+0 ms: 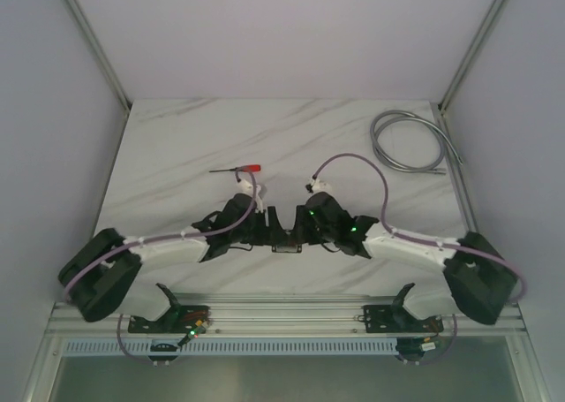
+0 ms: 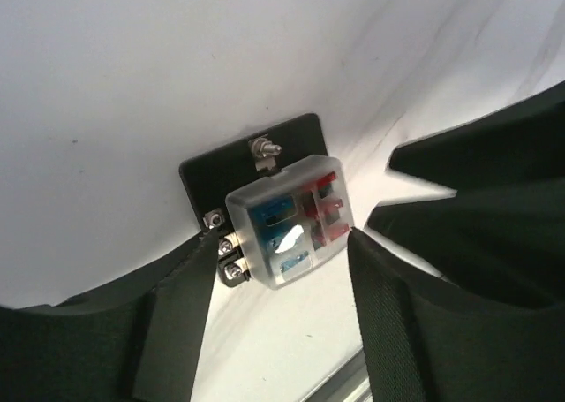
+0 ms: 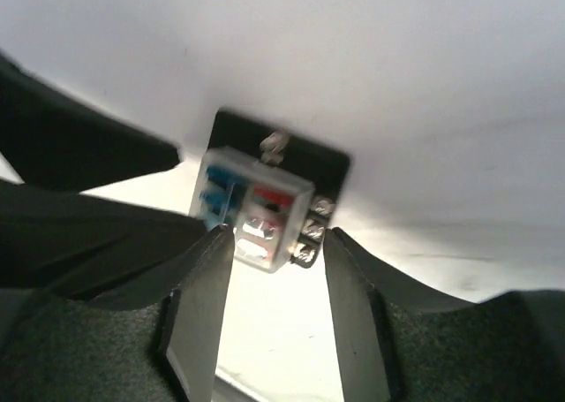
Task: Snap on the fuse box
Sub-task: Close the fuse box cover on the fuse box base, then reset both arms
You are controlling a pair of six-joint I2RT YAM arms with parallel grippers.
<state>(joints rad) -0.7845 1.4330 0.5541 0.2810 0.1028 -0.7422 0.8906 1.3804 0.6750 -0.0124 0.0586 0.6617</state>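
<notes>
The fuse box is a flat black block lying on the white table, and a clear square lid sits over its red and blue fuses. My left gripper stands open astride its near end, one fingertip by the screw terminals and the other at the lid's corner. My right gripper is open astride the fuse box from the opposite side. Its left fingertip is above the lid; a thin gap separates the other from the terminals. Seen from above, both grippers meet over the fuse box.
A red-handled screwdriver lies just beyond the left gripper. A coiled grey hose rests at the back right. The metal rail at the table's near edge runs on the near side of the grippers.
</notes>
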